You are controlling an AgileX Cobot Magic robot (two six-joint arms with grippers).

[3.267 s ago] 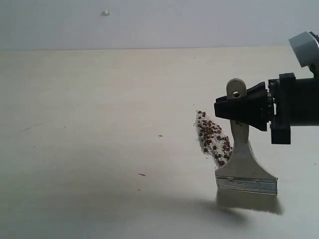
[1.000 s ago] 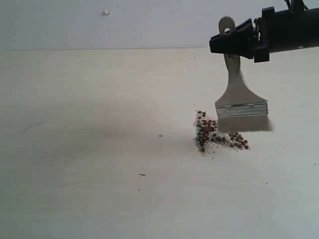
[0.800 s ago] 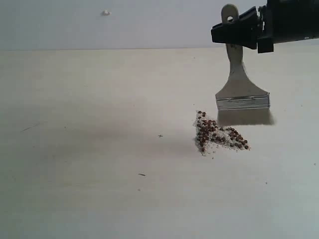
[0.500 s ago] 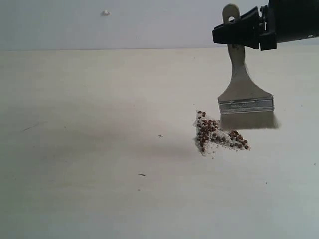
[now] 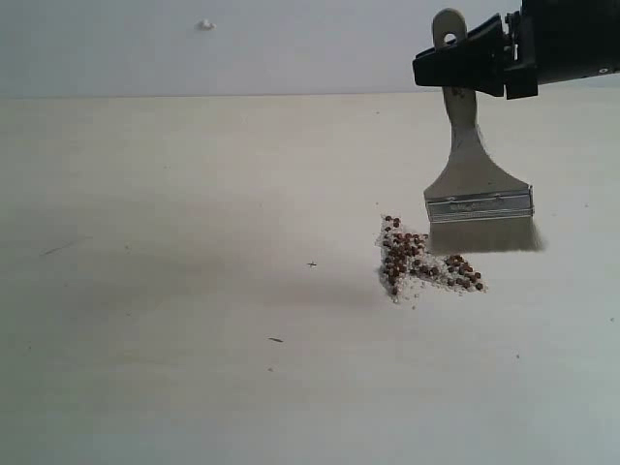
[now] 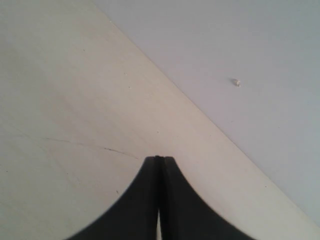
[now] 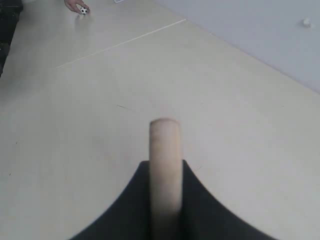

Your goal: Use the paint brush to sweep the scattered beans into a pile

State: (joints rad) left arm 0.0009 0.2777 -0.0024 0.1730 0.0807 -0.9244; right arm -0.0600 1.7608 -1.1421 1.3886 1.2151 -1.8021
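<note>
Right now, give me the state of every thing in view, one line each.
Wide flat cream-handled paint brush: upright, bristles down, just behind the beans.
Tiny reddish-brown beans: gathered in one loose L-shaped cluster on the pale table.
Black right gripper: shut on the paint brush handle.
Black left gripper: shut, empty.

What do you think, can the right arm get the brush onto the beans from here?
Probably yes. The right gripper holds the brush close by the beans, with nothing between them.
</note>
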